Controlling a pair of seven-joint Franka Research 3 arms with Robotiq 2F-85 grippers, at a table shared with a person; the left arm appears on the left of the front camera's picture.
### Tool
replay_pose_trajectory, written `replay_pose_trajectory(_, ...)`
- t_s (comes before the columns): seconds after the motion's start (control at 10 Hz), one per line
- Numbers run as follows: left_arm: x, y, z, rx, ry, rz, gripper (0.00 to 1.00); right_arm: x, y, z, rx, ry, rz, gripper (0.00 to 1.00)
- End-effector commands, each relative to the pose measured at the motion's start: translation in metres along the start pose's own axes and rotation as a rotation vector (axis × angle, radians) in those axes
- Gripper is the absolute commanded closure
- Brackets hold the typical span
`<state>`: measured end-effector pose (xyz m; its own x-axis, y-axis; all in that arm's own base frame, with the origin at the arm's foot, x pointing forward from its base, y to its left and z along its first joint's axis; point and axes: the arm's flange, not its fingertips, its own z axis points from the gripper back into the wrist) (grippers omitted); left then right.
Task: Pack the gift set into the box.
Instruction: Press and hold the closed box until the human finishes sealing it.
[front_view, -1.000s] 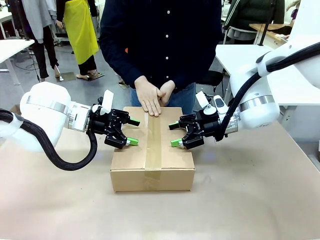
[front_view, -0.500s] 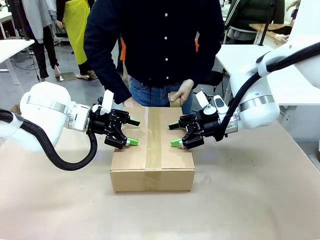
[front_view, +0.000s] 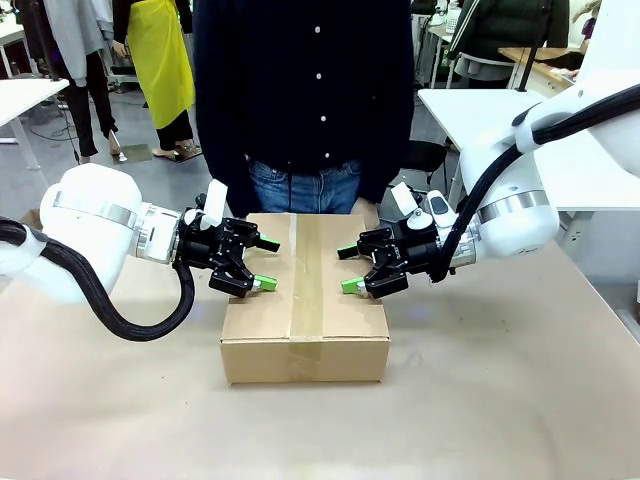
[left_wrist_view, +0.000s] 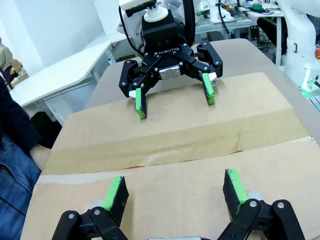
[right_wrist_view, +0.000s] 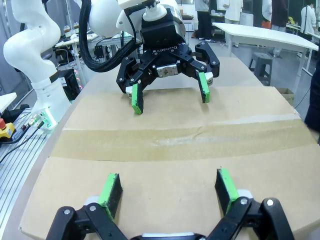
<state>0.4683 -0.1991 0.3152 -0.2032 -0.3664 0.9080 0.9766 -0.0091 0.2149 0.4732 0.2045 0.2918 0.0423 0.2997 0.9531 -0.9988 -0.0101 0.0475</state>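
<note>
At the middle of the brown table (front_view: 500, 400): the box (front_view: 305, 310), flaps shut, sealed along the centre seam with a strip of tan tape (front_view: 306, 290) running from the far edge over the near face. Flat on the tabletop, short side toward the camera. Nothing of the gift set visible; carton closed.

Over the box's left half: left gripper (front_view: 258, 264), pointing inward toward the seam, fingers spread wide, nothing between the green pads, lower pad close above the cardboard. From the left wrist view, own fingers (left_wrist_view: 116, 194) apart over the lid, with the tape (left_wrist_view: 175, 147) crossing ahead and the opposite gripper (left_wrist_view: 175, 102) facing it.

Over the box's right half: right gripper (front_view: 349, 268), mirrored, likewise wide open and empty, pads near the lid. From the right wrist view, own fingers (right_wrist_view: 111, 189) spread above the cardboard (right_wrist_view: 165, 185).

Beyond the box's far edge: a person in a dark buttoned shirt (front_view: 305, 90) and jeans, standing close to the table.
</note>
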Motion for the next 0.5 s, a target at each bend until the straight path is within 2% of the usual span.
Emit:
replay_pose_trajectory(0.0,-0.004,-0.002,-0.001,0.0,0.01,-0.004,0.0,-0.001,0.0,0.0,-0.003,0.008,0.001,0.0)
replay_pose_trajectory(0.2,0.0,0.0,0.0,0.0,0.0,0.0,0.0,0.0,0.0,0.0,0.0,0.0,0.0,0.0)
replay_pose_trajectory(0.3,0.017,-0.006,0.035,0.004,-0.052,-0.012,0.0,0.012,0.006,0.023,-0.039,-0.039,0.051,0.0)
replay_pose_trajectory(0.4,0.03,-0.017,0.081,0.029,-0.116,-0.049,0.0,0.018,0.014,0.064,-0.133,-0.094,0.076,0.0)
